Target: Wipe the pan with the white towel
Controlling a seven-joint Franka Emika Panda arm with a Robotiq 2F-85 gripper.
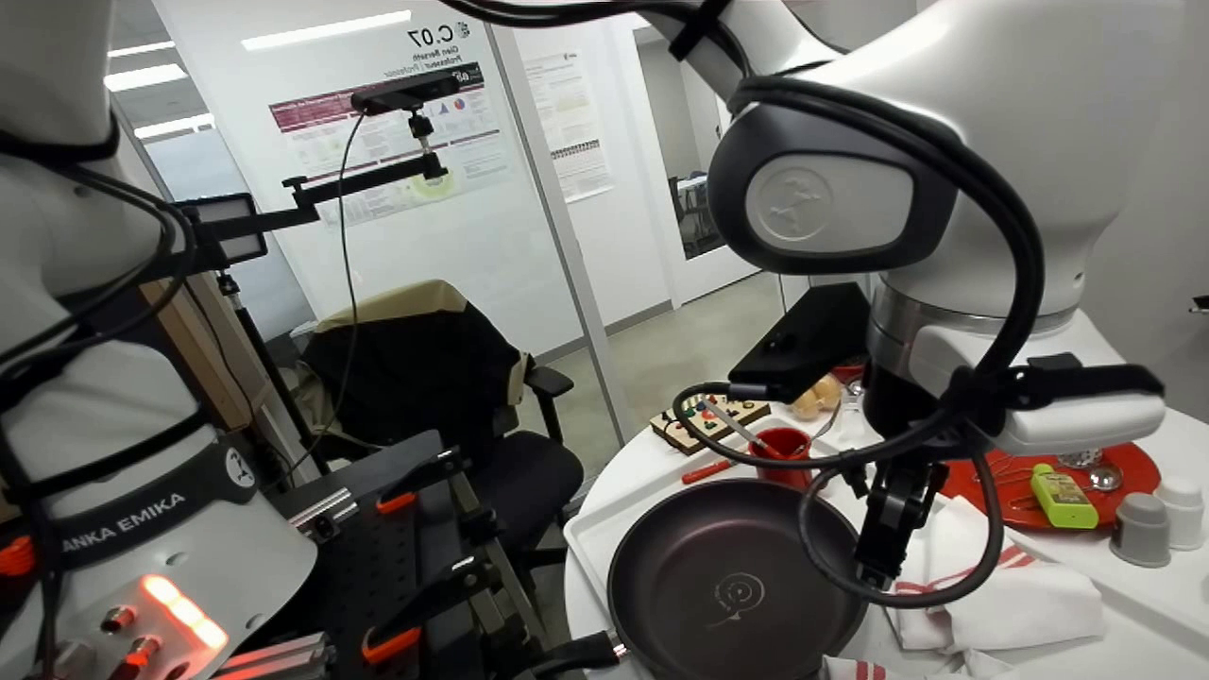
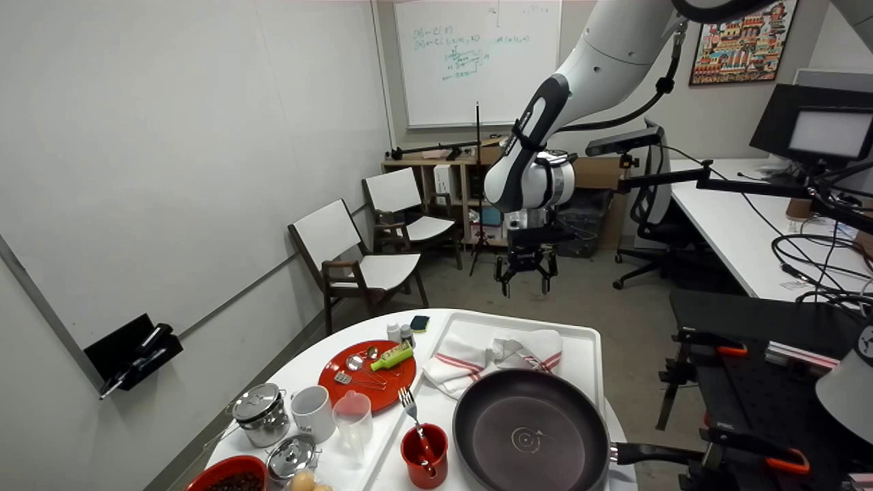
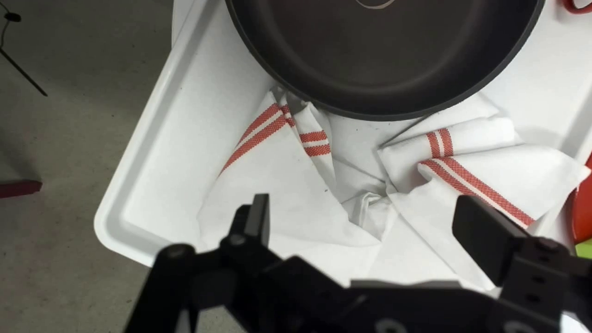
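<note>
At the left in an exterior view stands a lidded stainless steel pot [image 2: 262,419], then a pale mug [image 2: 312,416], then a round red tray [image 2: 395,394] bearing a yellow-green bottle [image 2: 393,356] and small metal utensils [image 2: 354,362]. Next comes a red mug [image 2: 419,477] with a fork [image 2: 409,402] leaning in it, just beside the black frying pan [image 2: 532,443]. The white towel [image 2: 470,354] lies crumpled toward the far end of the white serving tray [image 2: 581,358], just behind the pan as seen here, its thin red stripes showing. Above the towel and well apart from it hangs the gripper [image 2: 526,292], released, its jaws spread wide. The pan rests on the same tray, its black handle [image 2: 655,453] reaching out past the edge on the right.

In the wrist view, again from the left, the serving tray's corner comes first, then one side of the towel, partly hidden by the finger [image 3: 261,215] there. The towel's bunched middle shows in the gap between the two fingers, below the gripper. The pan sits ahead of the fingertips, at the top of the view; the towel's upper folds reach its rim, though whether they touch cannot be told. At the right, more red-striped folds run beneath the other finger toward the round red tray.
</note>
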